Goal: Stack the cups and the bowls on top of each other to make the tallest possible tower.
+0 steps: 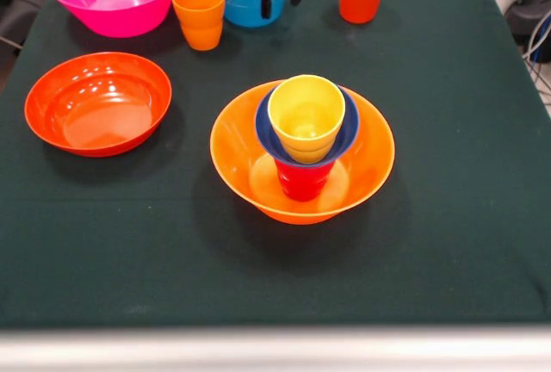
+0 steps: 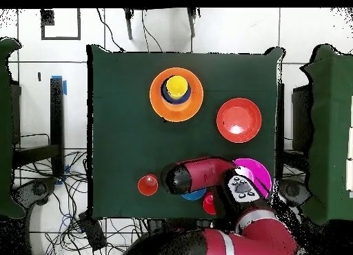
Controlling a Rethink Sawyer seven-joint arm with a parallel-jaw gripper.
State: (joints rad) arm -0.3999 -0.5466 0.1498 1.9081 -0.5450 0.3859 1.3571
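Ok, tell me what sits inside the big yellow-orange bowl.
In the big yellow-orange bowl stands a red cup, carrying the small dark blue bowl with a yellow cup inside. The red cup's top is covered.

**Tower at the far side, arm over the near bowls**

The landmark is the big yellow-orange bowl (image 2: 176, 95), which sits toward the table's (image 2: 117, 128) far edge from the robot's base. Inside it lies the small dark blue bowl (image 2: 165, 91), with a yellow cup (image 2: 177, 86) on top. The wide orange-red bowl (image 2: 238, 120) sits to its right, apart from it. Well below it, the red arm (image 2: 200, 175) covers most of the light blue bowl (image 2: 194, 194). The pink bowl (image 2: 257, 171) shows beside the arm, a red-looking cup (image 2: 147, 185) at its other side.
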